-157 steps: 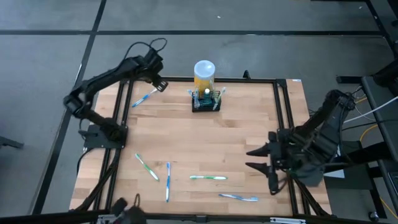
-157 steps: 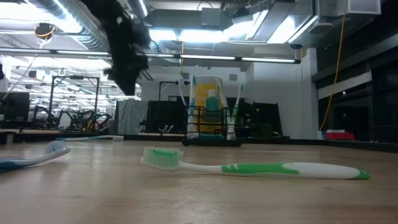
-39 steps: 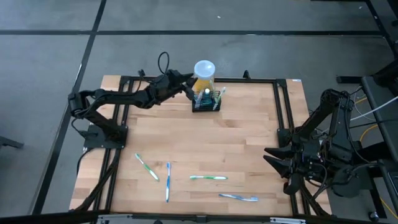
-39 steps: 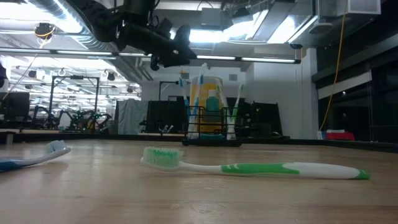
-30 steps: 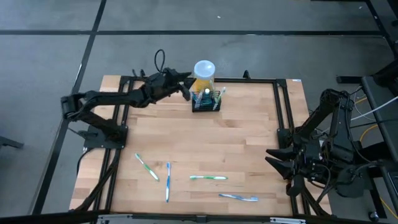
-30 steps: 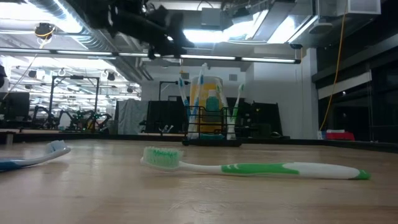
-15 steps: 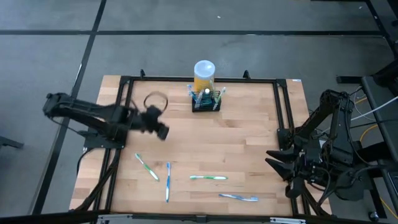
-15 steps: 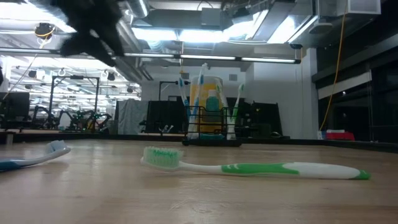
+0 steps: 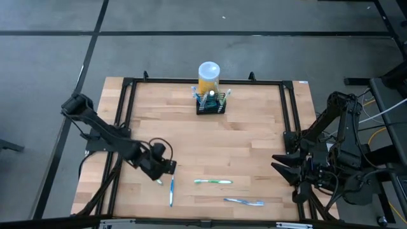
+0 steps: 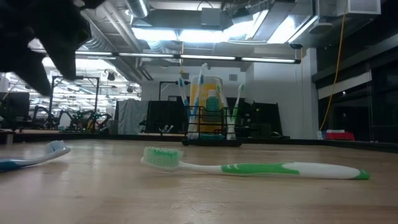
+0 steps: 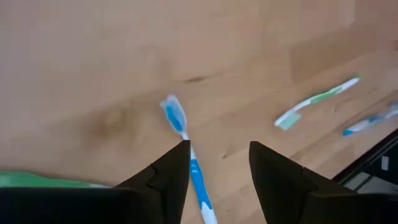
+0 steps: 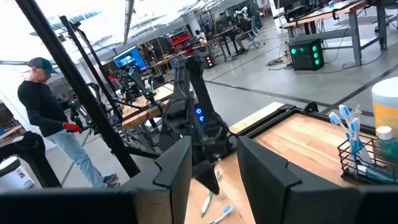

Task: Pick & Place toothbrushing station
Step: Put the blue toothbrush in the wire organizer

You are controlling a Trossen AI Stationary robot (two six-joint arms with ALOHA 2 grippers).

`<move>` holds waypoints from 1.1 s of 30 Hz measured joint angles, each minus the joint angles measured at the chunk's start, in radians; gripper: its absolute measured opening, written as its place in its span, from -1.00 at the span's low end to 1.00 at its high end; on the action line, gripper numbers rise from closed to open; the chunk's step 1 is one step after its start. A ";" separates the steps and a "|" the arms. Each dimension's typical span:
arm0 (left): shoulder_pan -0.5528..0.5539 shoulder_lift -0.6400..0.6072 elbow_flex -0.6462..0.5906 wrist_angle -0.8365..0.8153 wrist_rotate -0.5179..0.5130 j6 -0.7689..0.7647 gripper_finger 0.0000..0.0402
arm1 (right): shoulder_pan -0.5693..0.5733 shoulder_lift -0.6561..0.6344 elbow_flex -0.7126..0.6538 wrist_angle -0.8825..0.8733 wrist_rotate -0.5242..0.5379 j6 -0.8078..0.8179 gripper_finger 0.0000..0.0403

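Black wire mesh forms the toothbrushing station (image 9: 210, 104), which stands upright at the far edge of the wooden table (image 9: 241, 146), touching or just in front of a yellow cylinder with a white round top (image 9: 208, 75) — well apart from both grippers. Several toothbrushes stand in it, heads up, with a small tube among them.

Over the near-left part of the table, the left gripper (image 9: 166, 168) hangs low, its fingers (image 11: 166, 177) apart with nothing between them. Directly beneath the gap lies a blue toothbrush (image 9: 171, 192), its bristle head just beyond the fingertips in the left wrist view. A green toothbrush (image 9: 154, 177) lies just beside that gripper on its outer side, partly hidden under it. Farther out, toward the table's middle, rest a green-and-white toothbrush (image 9: 212, 182) and another blue one (image 9: 245, 202).

At the table's right edge, off the wood and well away from every brush, waits the right gripper (image 9: 286, 170), its fingers parted and empty.

A person (image 12: 43, 118) in a cap stands in the room beyond — seen only in the right wrist view.
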 joint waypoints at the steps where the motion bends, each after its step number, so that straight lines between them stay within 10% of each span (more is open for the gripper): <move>1: -0.002 0.020 0.000 0.021 0.008 -0.006 -0.18 | 0.000 0.000 0.000 0.004 -0.003 0.000 -0.35; 33: 0.031 0.296 0.003 0.139 0.047 -0.069 -0.16 | 0.042 0.000 0.000 0.165 -0.031 -0.158 -0.35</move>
